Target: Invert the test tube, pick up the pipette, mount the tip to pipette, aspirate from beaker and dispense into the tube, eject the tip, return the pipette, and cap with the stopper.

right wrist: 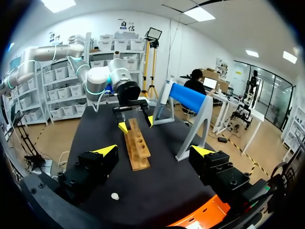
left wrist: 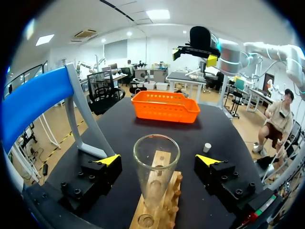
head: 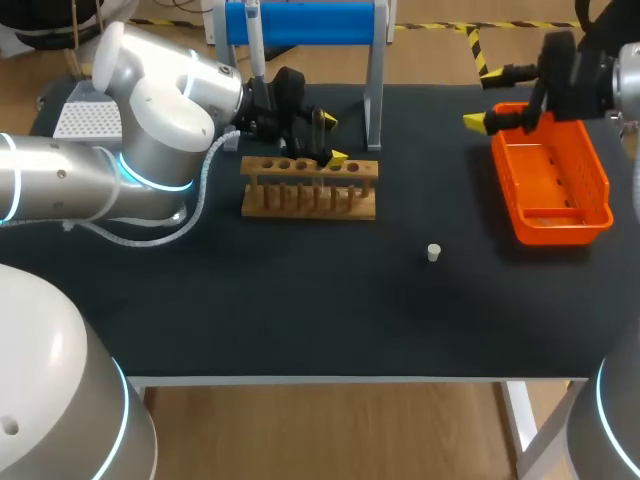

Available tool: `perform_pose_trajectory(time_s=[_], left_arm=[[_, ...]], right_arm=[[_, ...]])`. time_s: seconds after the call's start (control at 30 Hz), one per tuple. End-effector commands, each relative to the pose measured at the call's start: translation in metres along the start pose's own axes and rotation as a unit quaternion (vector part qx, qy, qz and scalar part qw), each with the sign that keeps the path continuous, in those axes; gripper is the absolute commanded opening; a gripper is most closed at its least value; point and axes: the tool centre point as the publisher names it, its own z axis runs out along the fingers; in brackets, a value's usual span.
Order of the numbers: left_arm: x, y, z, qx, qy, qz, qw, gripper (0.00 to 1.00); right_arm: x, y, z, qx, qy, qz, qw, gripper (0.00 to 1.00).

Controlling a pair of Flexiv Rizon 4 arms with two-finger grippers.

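Note:
A clear glass test tube [left wrist: 155, 171] stands upright, mouth up, in the wooden rack [head: 310, 190] [left wrist: 159, 202]. My left gripper [head: 333, 140] [left wrist: 159, 160] is open around it, one yellow tip on each side and neither touching the glass. The white stopper [head: 433, 252] [left wrist: 207, 147] [right wrist: 114, 195] lies on the black table right of the rack. A white pipette [head: 256, 45] hangs at the left end of the blue-barred stand [head: 300, 22]. My right gripper [head: 500, 118] [right wrist: 155, 151] hangs open and empty above the far end of the orange basket [head: 550, 180].
The blue-barred stand's grey legs [head: 375, 100] rise just behind the rack. The orange basket [left wrist: 164, 106] takes up the table's right side. The wooden rack [right wrist: 137, 148] has several more holes, which show no tubes. No beaker shows in any view.

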Motion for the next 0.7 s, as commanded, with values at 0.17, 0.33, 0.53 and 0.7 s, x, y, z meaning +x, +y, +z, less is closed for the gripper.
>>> perform_pose_trajectory(time_s=[0.17, 0.33, 0.53, 0.7], left_arm=[[-0.001, 0.000, 0.000, -0.001, 0.001, 0.000, 1.000, 1.00], [-0.001, 0.000, 0.000, -0.001, 0.001, 0.000, 1.000, 1.00], [-0.001, 0.000, 0.000, -0.001, 0.001, 0.000, 1.000, 1.00], [-0.001, 0.000, 0.000, -0.001, 0.001, 0.000, 1.000, 1.00]], right_arm=[[0.007, -0.006, -0.002, 0.004, 0.001, 0.003, 1.000, 1.00], [0.029, -0.034, -0.011, 0.014, 0.016, 0.009, 1.000, 1.00], [0.056, -0.056, -0.030, 0.014, 0.003, 0.009, 1.000, 1.00], [0.076, -0.078, -0.035, 0.019, -0.001, 0.014, 1.000, 1.00]])
